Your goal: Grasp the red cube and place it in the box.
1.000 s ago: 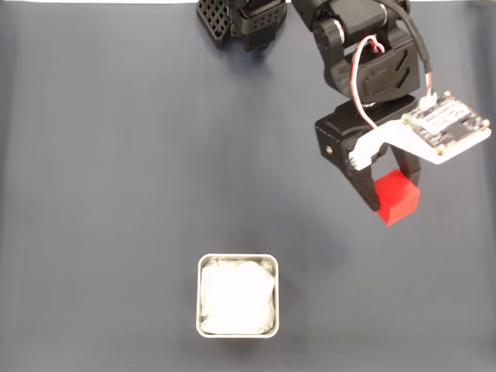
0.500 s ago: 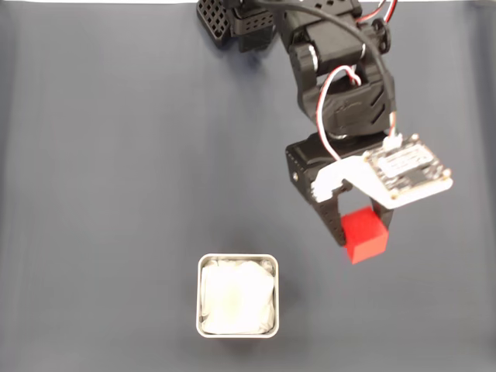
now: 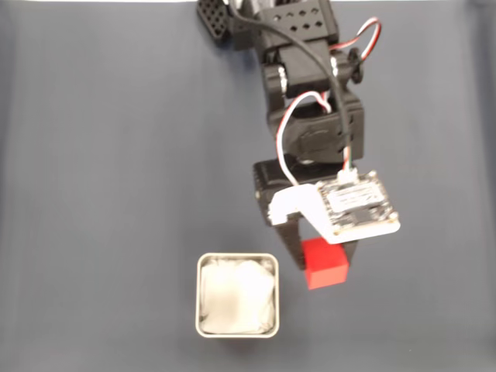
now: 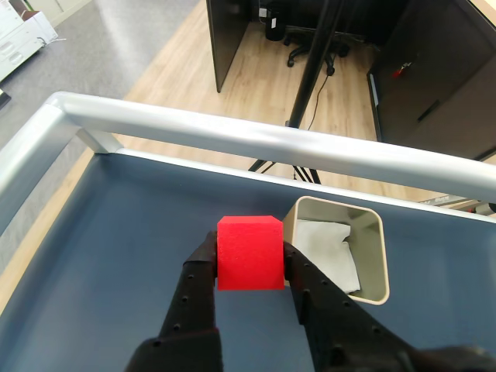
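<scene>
Gripper [image 3: 324, 260] clamped on the red cube [image 3: 326, 266] in the fixed view, carried above the dark table [image 3: 93, 194] — the box [image 3: 236, 295] lies just to the left and slightly below in the picture, cube not yet over its rim. Wrist view now: red cube [image 4: 249, 253] pinched between both black fingers [image 4: 198, 283], box [image 4: 373, 256] just beyond and to the right — the carry must go that way.
</scene>
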`<state>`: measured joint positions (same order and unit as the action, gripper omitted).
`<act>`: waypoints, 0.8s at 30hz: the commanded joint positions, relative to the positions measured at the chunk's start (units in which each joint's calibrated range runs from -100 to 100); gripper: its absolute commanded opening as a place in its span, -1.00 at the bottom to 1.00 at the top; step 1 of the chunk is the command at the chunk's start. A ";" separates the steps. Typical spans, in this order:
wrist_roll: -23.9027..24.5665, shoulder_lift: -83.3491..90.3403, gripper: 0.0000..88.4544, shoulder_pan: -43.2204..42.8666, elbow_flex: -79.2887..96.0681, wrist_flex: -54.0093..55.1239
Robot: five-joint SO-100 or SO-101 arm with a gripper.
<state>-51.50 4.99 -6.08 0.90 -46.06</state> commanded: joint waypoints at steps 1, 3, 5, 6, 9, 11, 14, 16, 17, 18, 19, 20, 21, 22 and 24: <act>0.83 0.12 -0.81 1.89 -3.55 -0.09; 0.83 -0.40 -0.81 2.60 -4.19 -0.09; 0.83 -1.01 -0.81 3.38 -4.83 -0.09; 0.83 -1.27 -0.81 3.81 -5.10 -0.09; 0.83 -3.26 -0.81 6.15 -7.20 0.00; 0.83 -3.78 -0.81 6.65 -7.56 0.16; 0.93 -4.73 -0.81 7.57 -8.57 0.24; 0.93 -5.51 -0.81 8.14 -9.21 0.24; 0.93 -5.86 -0.81 8.43 -9.48 0.24; 0.93 -6.21 -0.82 8.57 -9.75 0.24; 0.88 -6.47 -0.82 8.85 -9.94 0.32; 0.83 -6.73 -0.82 9.07 -10.12 0.32; 0.83 -6.99 -0.82 9.21 -10.30 0.41; 0.83 -7.25 -0.82 9.42 -10.48 0.41; 0.83 -7.77 -0.82 9.71 -10.94 0.49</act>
<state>-50.96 -3.43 2.45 -6.60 -46.06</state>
